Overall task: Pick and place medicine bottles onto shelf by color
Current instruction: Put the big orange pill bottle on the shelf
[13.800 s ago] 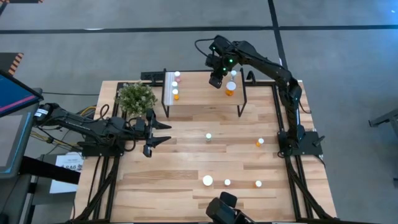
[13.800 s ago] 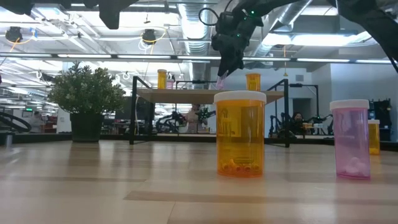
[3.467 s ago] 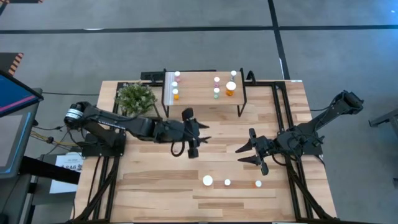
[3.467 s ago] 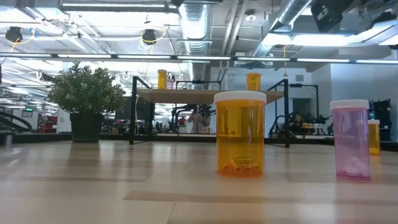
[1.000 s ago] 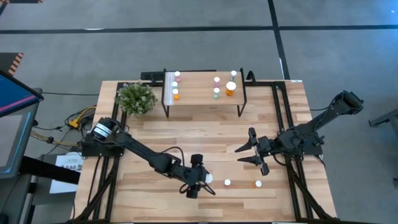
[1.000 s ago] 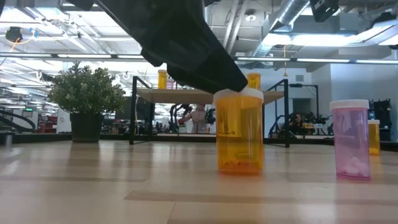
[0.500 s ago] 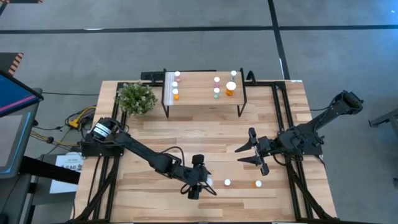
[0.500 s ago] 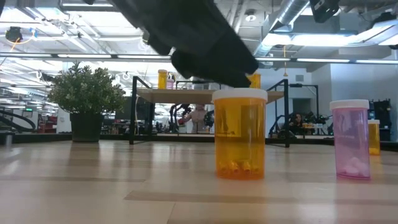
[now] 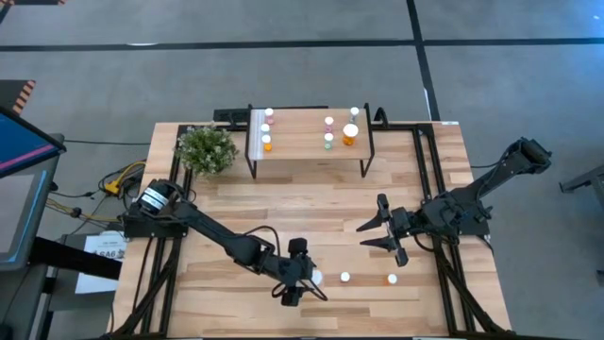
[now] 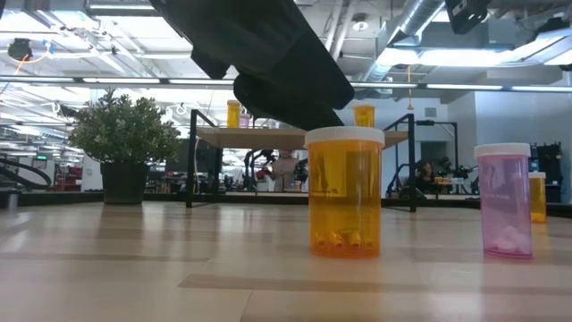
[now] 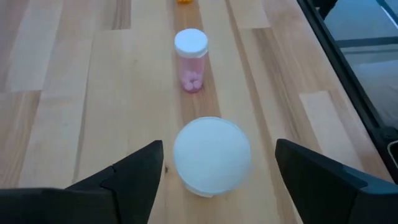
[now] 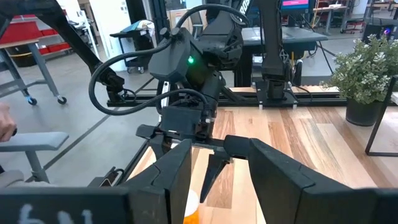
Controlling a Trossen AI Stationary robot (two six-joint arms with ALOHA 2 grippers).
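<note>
Left gripper (image 11: 214, 174): spread wide, straddling wide white-capped orange bottle (image 10: 344, 192).
Right gripper (image 9: 377, 227): parted, empty, hovering mid-table.
Small pink bottle (image 11: 190, 60): stood beyond, apart.

I work in a big robot lab. Shiny pipes (image 10: 284, 36) and long lights (image 10: 134, 81) hang from the open ceiling. Past my wooden table (image 10: 179, 268) stand more black robot arms (image 12: 273, 37) on tables, a metal cart (image 12: 31, 68) and a computer screen (image 9: 19, 142).
</note>
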